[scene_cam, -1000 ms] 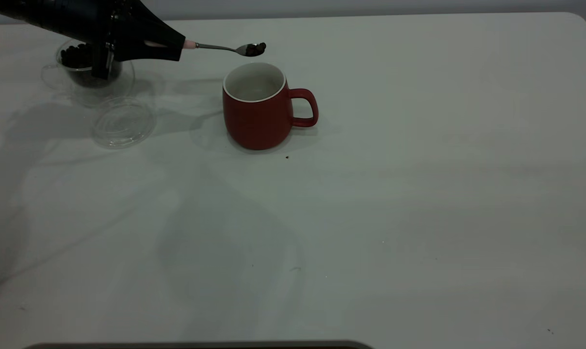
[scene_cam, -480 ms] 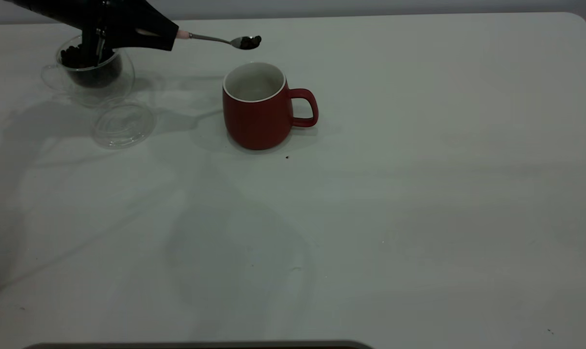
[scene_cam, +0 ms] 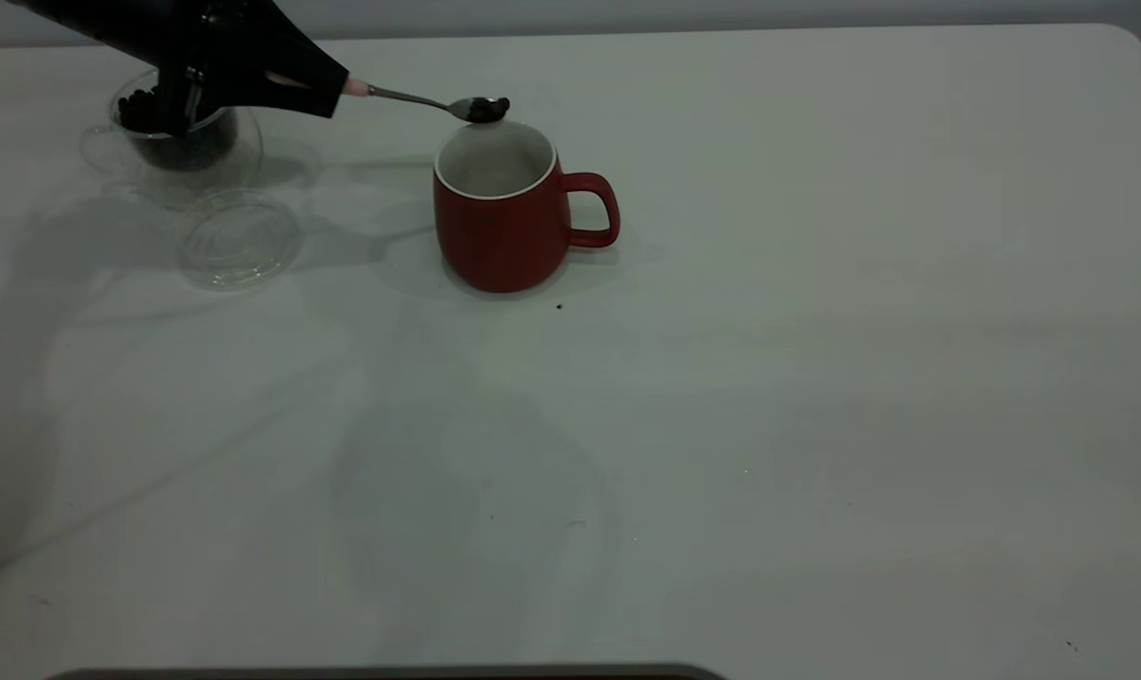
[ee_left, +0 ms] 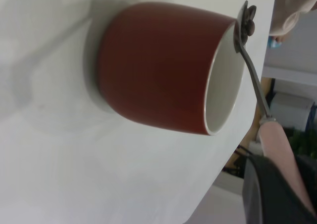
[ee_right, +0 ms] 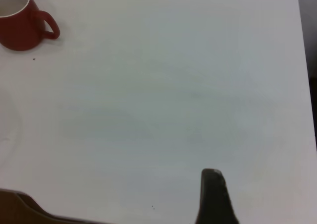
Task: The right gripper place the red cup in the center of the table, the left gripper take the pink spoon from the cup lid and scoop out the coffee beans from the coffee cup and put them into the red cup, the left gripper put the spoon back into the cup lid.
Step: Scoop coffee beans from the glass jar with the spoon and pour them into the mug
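Observation:
The red cup (scene_cam: 500, 217) stands upright near the table's (scene_cam: 816, 378) middle, handle pointing right, and it also fills the left wrist view (ee_left: 158, 68). My left gripper (scene_cam: 330, 90) is shut on the pink spoon (scene_cam: 410, 96), gripping its pale handle (ee_left: 277, 144). The spoon's bowl carries a few coffee beans (scene_cam: 490, 107) just above the cup's far rim, seen edge-on in the left wrist view (ee_left: 247, 18). At far left the clear coffee cup (scene_cam: 178, 151) holds more beans, partly hidden by the arm. The cup lid (scene_cam: 240, 238) lies bare in front of it. The right wrist view shows only one dark finger (ee_right: 214, 194).
A tiny dark speck (scene_cam: 559, 306) lies just in front of the red cup. The right wrist view sees the red cup (ee_right: 20, 28) far off across open white tabletop. A dark strip (scene_cam: 391, 672) runs along the near table edge.
The loaded spoon rose slightly and drew back left, then came down; its bowl now hangs just over the red cup's far rim. The cups and lid have not moved.

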You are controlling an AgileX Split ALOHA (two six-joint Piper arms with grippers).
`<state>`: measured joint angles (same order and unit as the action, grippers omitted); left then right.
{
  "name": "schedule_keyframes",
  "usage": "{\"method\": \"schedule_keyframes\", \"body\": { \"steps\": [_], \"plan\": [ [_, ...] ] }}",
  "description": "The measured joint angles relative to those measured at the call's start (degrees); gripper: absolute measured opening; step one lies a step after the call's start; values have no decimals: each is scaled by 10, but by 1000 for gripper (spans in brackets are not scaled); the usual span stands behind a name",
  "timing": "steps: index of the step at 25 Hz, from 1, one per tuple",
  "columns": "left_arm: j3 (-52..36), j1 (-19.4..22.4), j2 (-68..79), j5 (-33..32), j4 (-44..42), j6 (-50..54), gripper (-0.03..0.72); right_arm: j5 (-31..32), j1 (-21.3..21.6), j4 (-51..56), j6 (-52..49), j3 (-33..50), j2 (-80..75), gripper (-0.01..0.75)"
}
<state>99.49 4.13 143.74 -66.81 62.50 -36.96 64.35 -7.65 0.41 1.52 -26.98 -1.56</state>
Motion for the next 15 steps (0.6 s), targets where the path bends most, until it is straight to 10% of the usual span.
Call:
{"method": "schedule_keyframes", "body": {
  "steps": [15],
  "plan": [
    [0,-17,0,-1,-70,-159,117,0,0,0,0,0,0,534]
  ]
}}
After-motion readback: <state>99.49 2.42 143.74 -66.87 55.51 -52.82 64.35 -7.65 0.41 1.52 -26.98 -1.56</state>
